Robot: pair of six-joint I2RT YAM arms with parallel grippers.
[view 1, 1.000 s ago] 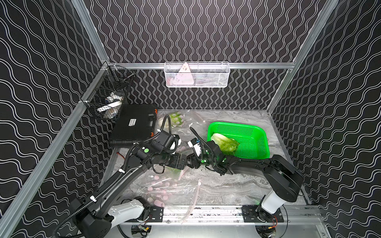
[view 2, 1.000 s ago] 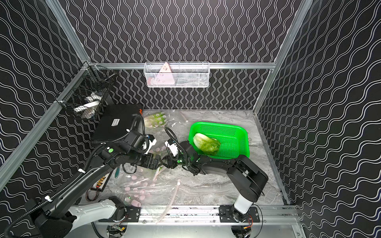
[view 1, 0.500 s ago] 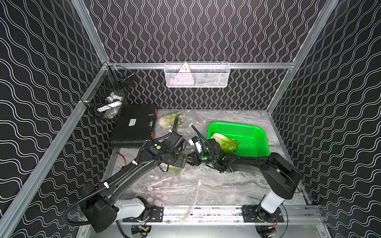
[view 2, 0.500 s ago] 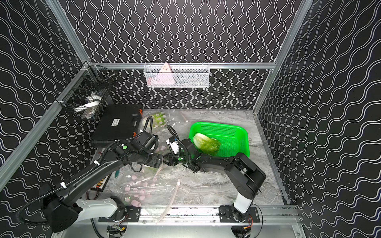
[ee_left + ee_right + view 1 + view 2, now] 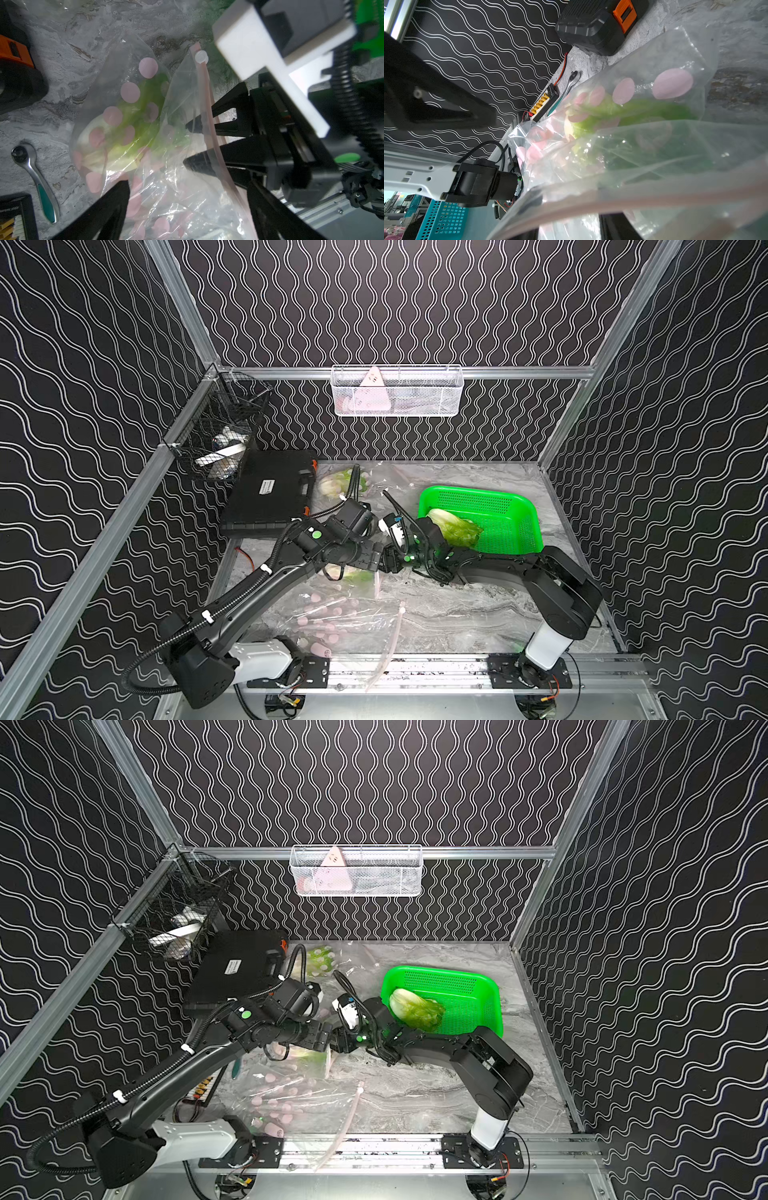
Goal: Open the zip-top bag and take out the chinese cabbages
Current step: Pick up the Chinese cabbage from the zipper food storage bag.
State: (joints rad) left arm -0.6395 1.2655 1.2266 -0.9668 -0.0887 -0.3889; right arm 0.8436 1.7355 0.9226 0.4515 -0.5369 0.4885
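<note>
Left end effector [image 5: 188, 187] has swung in over the zip-top bag's [image 5: 182, 83] mouth, fingers spread. My right end effector [image 5: 187, 145], half spread, props the zip rim on one finger. One chinese cabbage [image 5: 455, 526] sits in the green basket [image 5: 513, 506]; the next cabbage [image 5: 124, 141], inside the bag, looks reachable.

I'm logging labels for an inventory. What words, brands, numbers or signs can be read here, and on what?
No text is readable in any view.
White label on the black case: print too small to read.
Pink triangular card in the white wire basket: faint marks, too blurred to read.
</note>
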